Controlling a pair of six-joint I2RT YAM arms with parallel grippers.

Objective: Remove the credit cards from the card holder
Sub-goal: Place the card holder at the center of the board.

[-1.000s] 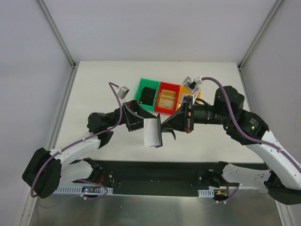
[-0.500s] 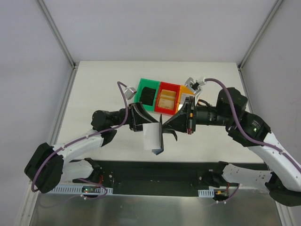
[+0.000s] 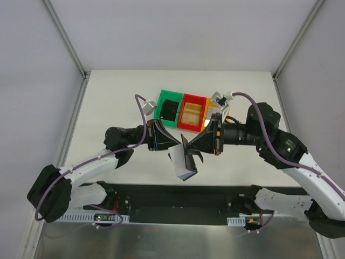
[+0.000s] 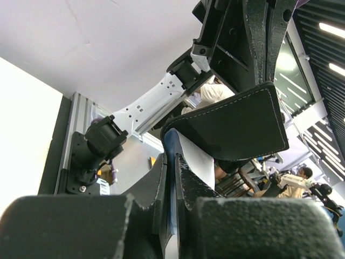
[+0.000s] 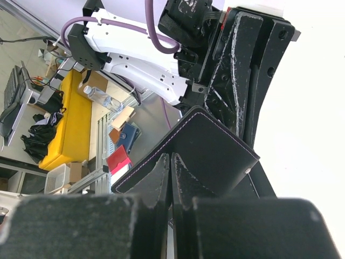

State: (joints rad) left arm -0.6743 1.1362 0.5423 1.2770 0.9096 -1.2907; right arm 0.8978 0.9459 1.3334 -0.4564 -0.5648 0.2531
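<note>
The card holder (image 3: 190,157), black with pale stitching, hangs in the air between both arms above the table's middle. My right gripper (image 3: 188,148) is shut on its black flap (image 5: 207,145), fingertips pressed together on the leather (image 5: 170,157). A thin pale sheet with a blue edge (image 3: 182,166) hangs out under that flap. My left gripper (image 3: 174,149) is shut on this sheet (image 4: 197,160), pinched edge-on between the jaws (image 4: 173,159). Whether the sheet is a credit card or the holder's lining I cannot tell. In the left wrist view the black flap (image 4: 237,127) spreads above my jaws.
Behind the grippers stands a row of bins: a green bin (image 3: 161,101) with a black thing in it, a red bin (image 3: 193,98) with tan contents, and a yellow bin (image 3: 212,103) partly hidden by the right arm. The black base rail (image 3: 178,197) runs along the near edge.
My left gripper has moved right to the hanging pale sheet and gone from open to shut on it. The sheet has tilted and swung slightly right. The right gripper has stayed shut on the holder.
</note>
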